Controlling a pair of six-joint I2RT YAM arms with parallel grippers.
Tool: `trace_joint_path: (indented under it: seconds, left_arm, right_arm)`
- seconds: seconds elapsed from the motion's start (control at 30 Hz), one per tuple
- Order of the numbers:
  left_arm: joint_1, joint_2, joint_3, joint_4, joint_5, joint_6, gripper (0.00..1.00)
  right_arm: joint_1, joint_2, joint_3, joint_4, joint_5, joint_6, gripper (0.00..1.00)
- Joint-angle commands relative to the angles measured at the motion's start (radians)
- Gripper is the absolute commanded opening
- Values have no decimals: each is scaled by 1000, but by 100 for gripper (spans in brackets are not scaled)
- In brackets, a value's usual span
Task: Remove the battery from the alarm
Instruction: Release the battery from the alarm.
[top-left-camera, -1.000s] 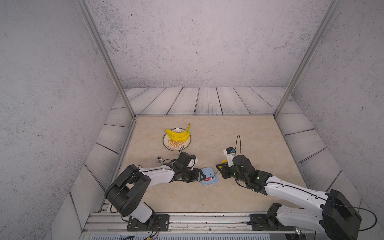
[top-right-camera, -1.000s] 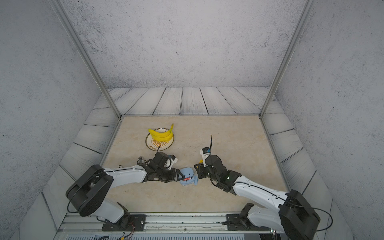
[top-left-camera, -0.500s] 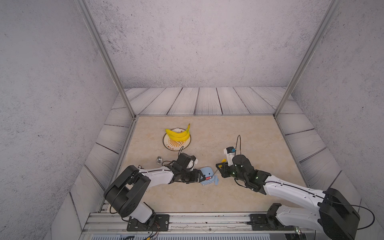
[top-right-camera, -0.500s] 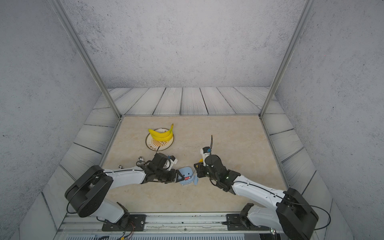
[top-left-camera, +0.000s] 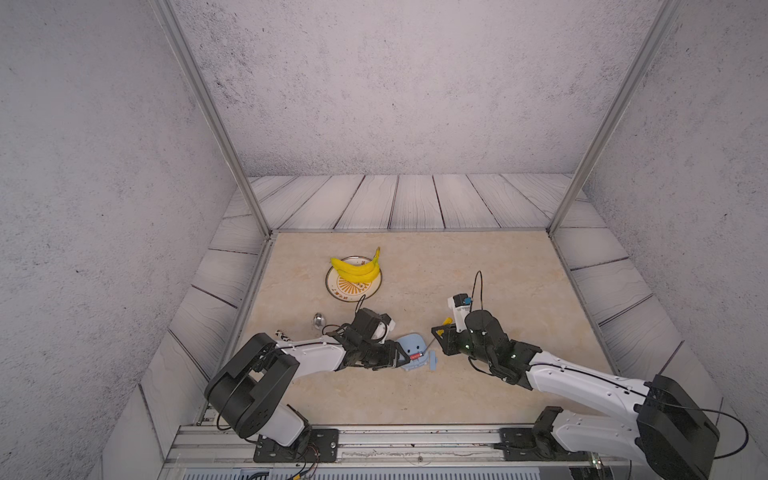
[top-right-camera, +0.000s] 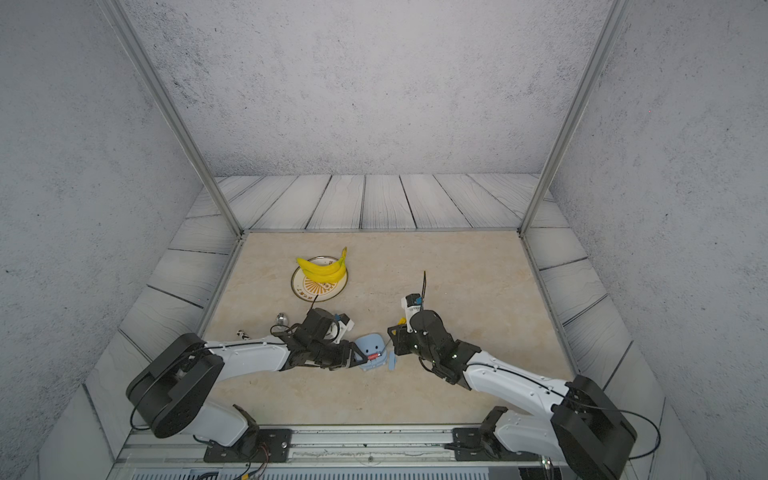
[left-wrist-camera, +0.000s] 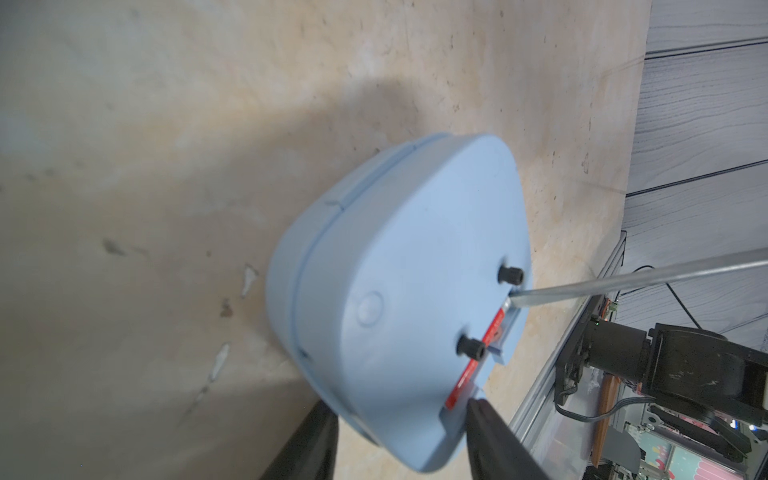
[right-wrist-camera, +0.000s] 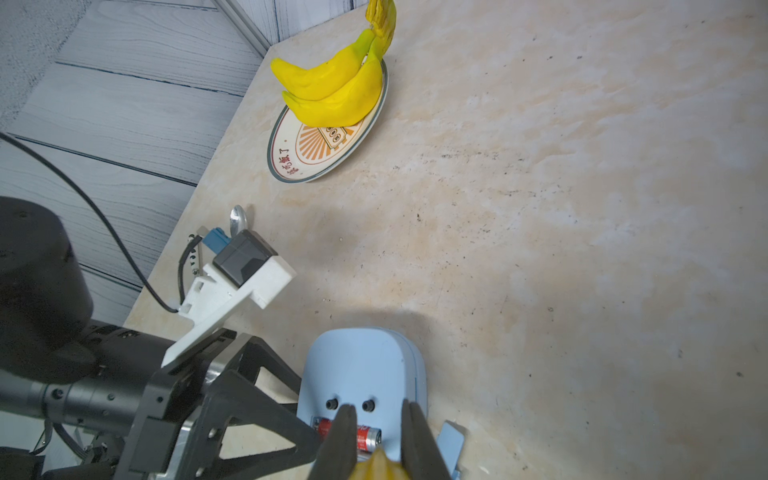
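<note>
The light-blue alarm (top-left-camera: 410, 347) lies face down on the table, its back up, in both top views. My left gripper (top-left-camera: 398, 358) is part open around it, one finger (left-wrist-camera: 309, 446) on each side of its lower end. The red battery (right-wrist-camera: 365, 437) sits in the open slot at the back's edge, also seen in the left wrist view (left-wrist-camera: 459, 384). My right gripper (right-wrist-camera: 379, 409) is shut on a yellow-handled screwdriver (right-wrist-camera: 376, 467). Its metal shaft (left-wrist-camera: 623, 281) reaches to the battery's end.
A small blue cover piece (top-left-camera: 433, 360) lies beside the alarm. A patterned plate (top-left-camera: 337, 292) with bananas (top-left-camera: 357, 268) stands further back. A shiny metal object (top-left-camera: 319, 320) and a small speckled thing (top-left-camera: 281, 333) lie near the left edge.
My left jaws have narrowed on the alarm, which has shifted slightly left. The right gripper with the screwdriver has stayed nearly where it was.
</note>
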Motion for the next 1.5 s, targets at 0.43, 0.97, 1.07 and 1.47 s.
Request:
trace_joint_path:
  seconds: [0.43,0.97,1.07,1.47]
  left_arm:
    - [-10,61,-50,-12,-79,-8,43]
    - [-10,80,-42,-30,-109,-7,48]
    - [-11,84,-38,-37,-111,-8,49]
    - [-10,76,-31,-59,-119,-4,52]
  right_arm:
    - [3,4,-27,141,-125,94,0]
    - [3,-115,22,73,-98,85,0]
    - [3,-131,42,-14,-62,49,0]
    - [-60,-201,282,-636,146,-260,0]
